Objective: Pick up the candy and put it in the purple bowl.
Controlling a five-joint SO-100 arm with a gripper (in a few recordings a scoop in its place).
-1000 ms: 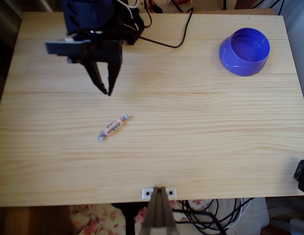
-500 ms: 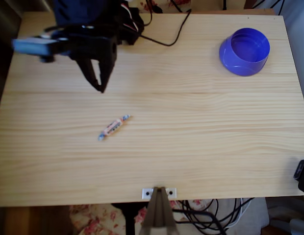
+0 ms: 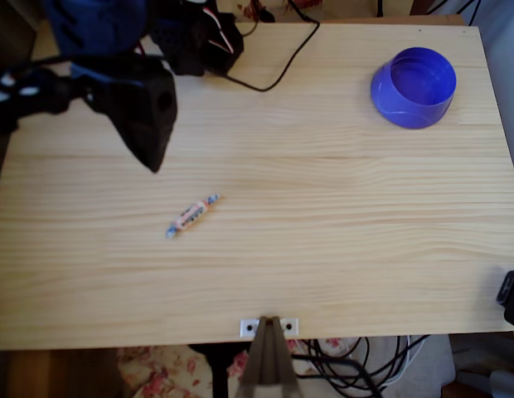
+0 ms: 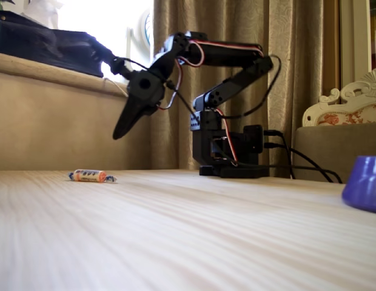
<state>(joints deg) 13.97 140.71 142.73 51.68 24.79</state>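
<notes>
One candy (image 3: 193, 215) is lying on the wooden table (image 3: 323, 249), left of centre in the overhead view, turned on a slant with its upper end pointing right. In the fixed view the candy (image 4: 92, 176) is sitting flat on the boards at the left, with nothing touching it. The gripper (image 3: 154, 159) is pointing down from the upper left of the overhead view, above and to the left of the candy. The fixed view is showing what the overhead one is not: the gripper (image 4: 119, 131) is hanging well clear of the table, tilted down to the left. Its fingers are looking pressed together into a single dark point in both views. The purple bowl (image 3: 413, 86) is standing at the upper right of the overhead view, well apart from the candy; the fixed view is catching its wall (image 4: 364, 183) at the right edge.
</notes>
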